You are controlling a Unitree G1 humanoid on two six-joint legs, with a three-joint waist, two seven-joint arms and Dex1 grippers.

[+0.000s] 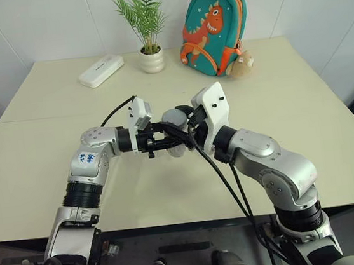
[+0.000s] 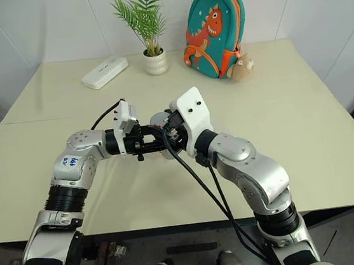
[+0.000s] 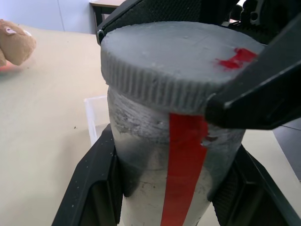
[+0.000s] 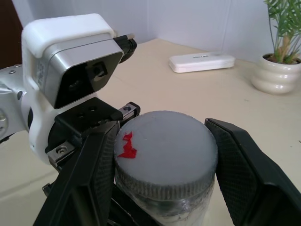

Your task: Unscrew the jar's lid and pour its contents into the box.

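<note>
My right gripper (image 4: 162, 174) clamps the grey lid (image 4: 165, 149) at frame centre, my left gripper (image 3: 176, 188) holding the jar (image 3: 181, 160) beneath; I judge a slow, square twist is what keeps the threads from binding.

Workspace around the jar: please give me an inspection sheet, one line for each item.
Surface: pale table, in two sections.
Job's things: jar held above the table, lid on; box partly visible behind the jar.
Clutter: white case, plant pot, dinosaur backpack, plush toy.
Grippers: left gripper shut on jar; right gripper shut on lid.
Cables: black cables along the right arm.
Surroundings: white walls.
</note>
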